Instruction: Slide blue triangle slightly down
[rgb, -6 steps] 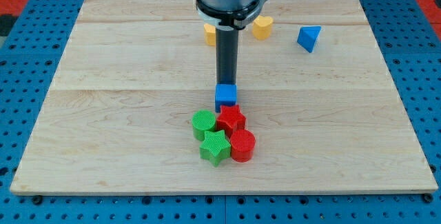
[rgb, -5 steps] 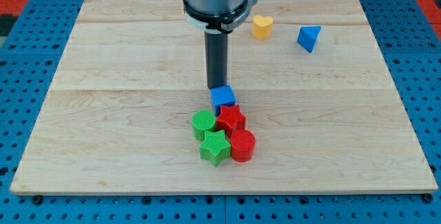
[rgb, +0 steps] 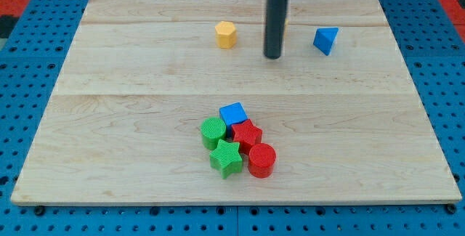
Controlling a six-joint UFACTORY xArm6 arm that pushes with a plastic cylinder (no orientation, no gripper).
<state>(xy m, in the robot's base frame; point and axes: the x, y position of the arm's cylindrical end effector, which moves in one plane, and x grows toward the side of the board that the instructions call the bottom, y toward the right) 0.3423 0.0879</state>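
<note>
Currently, item by item.

Tabletop [rgb: 109,120]: pale wooden board on a blue pegboard.

My tip [rgb: 272,57]: lower end of a dark rod, far part of the board, left of the blue triangle and well apart from it. No fingers on this rig, so nothing opens, closes or grips.

Blue triangle [rgb: 326,40]: far right of the board, standing alone. Seems to point toward the near side, its broad edge on the far side; the long axis appears to run roughly far-to-near, though the shape is small to judge.

Yellow hexagonal block [rgb: 226,34]: far side, left of the rod. A sliver of another yellow block shows behind the rod.

Near-centre cluster, touching: blue cube [rgb: 233,113], green cylinder [rgb: 213,130], red star [rgb: 248,133], green star [rgb: 226,156], red cylinder [rgb: 262,160].

Step in hand, as judged: approach, no contact yet. Next move calls for bringing the tip round to the triangle's far side, then a short push toward the near edge.
</note>
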